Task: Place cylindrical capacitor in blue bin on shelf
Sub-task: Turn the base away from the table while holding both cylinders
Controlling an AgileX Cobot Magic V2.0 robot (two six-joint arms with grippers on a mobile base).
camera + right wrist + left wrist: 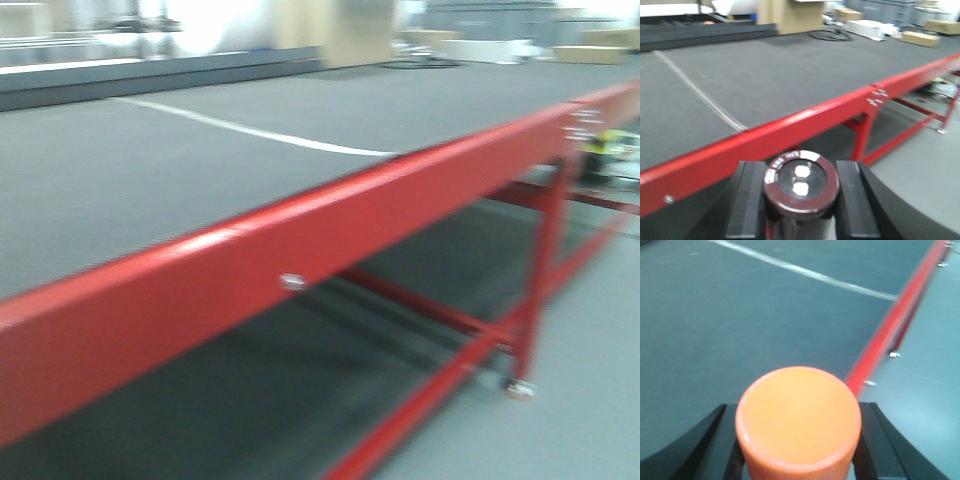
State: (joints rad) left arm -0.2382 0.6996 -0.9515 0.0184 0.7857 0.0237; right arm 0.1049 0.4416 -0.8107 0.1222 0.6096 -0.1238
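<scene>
The cylindrical capacitor (801,182) is a dark brown-black stub with a lighter band on its top rim and two bright terminals. It stands upright between the black fingers (747,200) of my right gripper (800,197), which is shut on it. My left gripper (797,445) is shut on an orange cylinder (797,412), whose flat top fills the space between the black fingers (710,440). Both views are blurred. The blue bin and the shelf are out of view. Neither gripper appears in the front view.
A long table with a dark grey top (150,170) and a red steel edge rail (300,250) runs across in front. Its red legs and braces (540,270) stand at the right. A white line (260,132) crosses the top. Cardboard boxes (920,37) lie far behind.
</scene>
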